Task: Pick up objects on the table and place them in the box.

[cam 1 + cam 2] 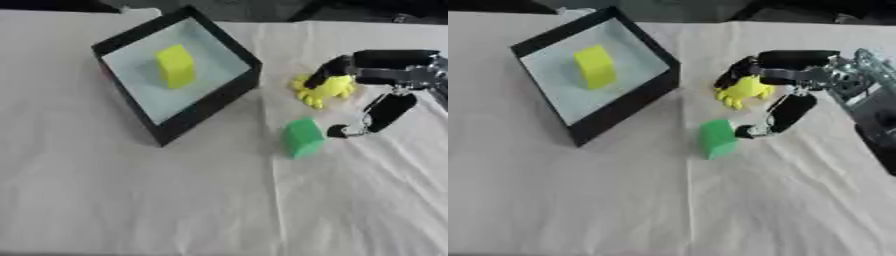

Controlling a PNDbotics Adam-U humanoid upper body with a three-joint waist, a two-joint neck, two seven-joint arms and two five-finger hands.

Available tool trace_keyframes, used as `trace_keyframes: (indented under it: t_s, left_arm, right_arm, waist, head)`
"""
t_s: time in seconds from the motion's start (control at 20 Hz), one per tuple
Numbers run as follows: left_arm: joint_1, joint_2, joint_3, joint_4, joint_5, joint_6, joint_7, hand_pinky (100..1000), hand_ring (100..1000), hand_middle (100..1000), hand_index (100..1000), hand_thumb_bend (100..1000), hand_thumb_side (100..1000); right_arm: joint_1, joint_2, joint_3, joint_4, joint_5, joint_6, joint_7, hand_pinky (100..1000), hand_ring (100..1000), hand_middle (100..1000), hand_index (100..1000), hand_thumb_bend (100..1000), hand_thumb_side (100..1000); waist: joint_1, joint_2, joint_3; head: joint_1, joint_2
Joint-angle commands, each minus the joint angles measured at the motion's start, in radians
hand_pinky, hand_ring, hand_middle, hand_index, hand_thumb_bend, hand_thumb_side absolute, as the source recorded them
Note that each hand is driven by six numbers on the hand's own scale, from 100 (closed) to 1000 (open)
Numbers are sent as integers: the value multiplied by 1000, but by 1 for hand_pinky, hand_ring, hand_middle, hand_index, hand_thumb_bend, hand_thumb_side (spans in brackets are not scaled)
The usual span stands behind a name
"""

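Only the right hand (785, 75) and its forearm (866, 95) show of the robot. The hand is mostly black, with long, blocky finger segments of matte black and a broad black pad on the thumb (787, 112), which ends in a rounded dark tip. Silver metal links and bare joints sit at the knuckles and wrist. The forearm beyond is grey-silver with dark panels.
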Motion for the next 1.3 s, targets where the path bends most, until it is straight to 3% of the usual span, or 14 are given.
trace_keyframes:
  t_s: [0.05,1.3]
  left_arm:
    - [-6,9,16,-16,0,-5,5,822,660,736,815,200,688]
    - [8,-25,30,-14,5,-6,18,821,659,732,811,151,732]
  right_arm:
    - [-16,-9,4,15,22,-11,11,905,863,798,901,448,381]
    - [-41,64,65,134,197,-76,0,907,861,802,900,453,419]
  waist:
    - [3,-11,1]
    - [9,8,11]
  head:
    - [0,-1]
    - [-10,-1]
